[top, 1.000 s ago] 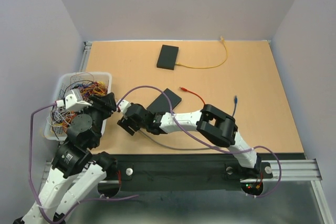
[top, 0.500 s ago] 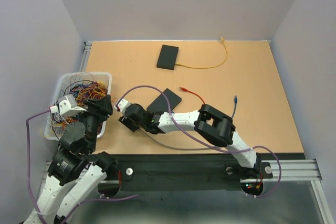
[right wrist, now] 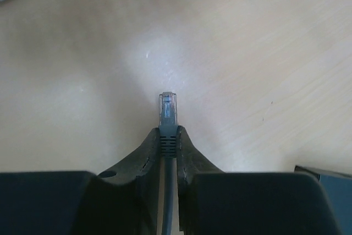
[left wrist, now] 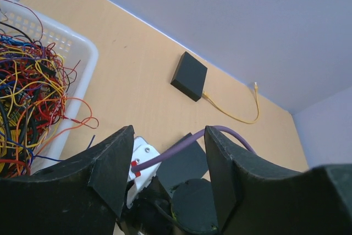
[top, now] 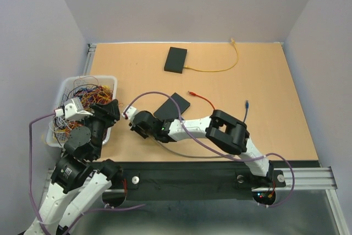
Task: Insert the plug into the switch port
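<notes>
In the right wrist view my right gripper (right wrist: 168,134) is shut on the grey boot of a cable, and its clear plug (right wrist: 168,104) sticks out past the fingertips just above the tabletop. From above, that gripper (top: 137,125) is left of a flat black switch (top: 174,107), and the grey cable (top: 181,154) trails back toward the arm bases. A corner of the switch (right wrist: 330,178) shows at the right edge. My left gripper (top: 110,111) hovers open beside the basket, empty. Between its fingers (left wrist: 113,164) the switch (left wrist: 185,162) is partly visible.
A white basket (top: 64,88) full of tangled wires stands at the left. A second black box (top: 176,60) with a yellow cable (top: 217,70) in it lies at the back. A red cable (top: 202,99) and a blue cable (top: 245,111) lie right of the switch.
My right gripper has closed on the grey cable's plug and shifted slightly. The left arm drew back a little, then leaned forward again, still open.
</notes>
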`<action>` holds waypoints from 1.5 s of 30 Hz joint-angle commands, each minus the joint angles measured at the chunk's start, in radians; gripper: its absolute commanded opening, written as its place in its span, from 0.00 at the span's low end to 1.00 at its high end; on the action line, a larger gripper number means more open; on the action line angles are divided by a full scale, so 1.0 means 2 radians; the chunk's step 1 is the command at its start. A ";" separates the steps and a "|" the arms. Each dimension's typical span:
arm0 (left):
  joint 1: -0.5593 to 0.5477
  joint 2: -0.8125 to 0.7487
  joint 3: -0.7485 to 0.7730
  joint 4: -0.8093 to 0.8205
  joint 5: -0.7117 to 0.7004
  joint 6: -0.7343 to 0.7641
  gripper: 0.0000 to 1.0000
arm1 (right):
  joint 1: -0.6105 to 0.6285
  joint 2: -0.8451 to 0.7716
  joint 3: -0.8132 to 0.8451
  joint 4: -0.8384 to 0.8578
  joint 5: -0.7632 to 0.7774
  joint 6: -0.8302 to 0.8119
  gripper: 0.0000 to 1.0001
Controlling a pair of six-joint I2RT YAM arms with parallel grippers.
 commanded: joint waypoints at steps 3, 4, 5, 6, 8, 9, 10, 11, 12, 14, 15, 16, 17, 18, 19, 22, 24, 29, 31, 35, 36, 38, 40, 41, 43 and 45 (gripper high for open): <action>-0.001 0.018 -0.001 0.018 0.021 0.023 0.68 | 0.008 -0.105 -0.076 0.047 -0.002 -0.010 0.00; 0.000 0.021 0.000 0.020 0.023 0.024 0.70 | 0.007 -0.134 -0.094 0.049 0.002 -0.014 0.00; -0.001 0.022 -0.001 0.020 0.026 0.025 0.70 | 0.008 -0.134 -0.105 0.051 0.005 -0.018 0.00; -0.001 0.023 0.000 0.020 0.028 0.025 0.71 | 0.007 -0.168 -0.116 0.054 0.016 -0.020 0.00; -0.001 0.025 -0.001 0.021 0.031 0.026 0.72 | 0.007 -0.203 -0.140 0.056 0.029 -0.024 0.01; 0.000 0.025 -0.001 0.023 0.035 0.027 0.72 | 0.007 -0.234 -0.165 0.056 0.038 -0.031 0.00; -0.001 0.026 -0.002 0.025 0.036 0.027 0.72 | 0.007 -0.252 -0.181 0.057 0.055 -0.034 0.00; 0.000 0.028 -0.005 0.031 0.041 0.028 0.72 | 0.007 -0.266 -0.210 0.057 0.065 -0.041 0.01; -0.001 0.030 -0.005 0.034 0.043 0.029 0.72 | 0.006 -0.280 -0.228 0.057 0.075 -0.043 0.00; -0.001 0.041 -0.006 0.043 0.048 0.031 0.72 | 0.000 -0.322 -0.260 0.059 0.101 -0.041 0.00; 0.000 0.048 -0.006 0.046 0.053 0.030 0.72 | -0.004 -0.339 -0.279 0.060 0.109 -0.037 0.01; 0.000 0.055 -0.007 0.050 0.057 0.030 0.72 | -0.019 -0.354 -0.312 0.064 0.118 -0.031 0.00; 0.000 0.072 -0.011 0.067 0.061 0.028 0.72 | -0.029 -0.385 -0.332 0.066 0.117 -0.023 0.00; 0.000 0.081 -0.015 0.078 0.071 0.025 0.72 | -0.042 -0.399 -0.349 0.069 0.112 -0.005 0.00; 0.000 0.092 -0.018 0.092 0.077 0.023 0.72 | -0.073 -0.412 -0.383 0.077 0.093 0.005 0.00; 0.000 0.167 -0.029 0.172 0.102 0.031 0.72 | -0.123 -0.451 -0.424 0.084 0.076 0.031 0.00; 0.000 0.204 -0.028 0.204 0.109 0.049 0.73 | -0.138 -0.466 -0.434 0.085 0.085 0.032 0.00; 0.004 0.322 -0.026 0.338 0.133 0.090 0.81 | -0.187 -0.458 -0.429 0.081 0.074 0.059 0.01; 0.014 0.375 -0.023 0.390 0.167 0.104 0.85 | -0.198 -0.438 -0.422 0.074 0.063 0.065 0.00; 0.084 0.477 -0.009 0.467 0.307 0.095 0.85 | -0.204 -0.409 -0.415 0.068 0.032 0.077 0.00; 0.096 0.498 -0.009 0.484 0.333 0.090 0.84 | -0.205 -0.402 -0.412 0.068 0.027 0.079 0.00; 0.107 0.550 -0.016 0.551 0.368 0.094 0.83 | -0.205 -0.384 -0.407 0.069 0.013 0.083 0.00; 0.112 0.580 -0.016 0.583 0.391 0.108 0.83 | -0.206 -0.375 -0.399 0.069 -0.003 0.082 0.01; 0.113 0.608 -0.013 0.608 0.398 0.114 0.82 | -0.206 -0.367 -0.398 0.069 -0.007 0.082 0.00; 0.119 0.637 -0.005 0.631 0.414 0.122 0.82 | -0.206 -0.363 -0.393 0.067 -0.012 0.081 0.00; 0.123 0.676 0.003 0.651 0.432 0.121 0.79 | -0.205 -0.360 -0.384 0.055 -0.013 0.080 0.00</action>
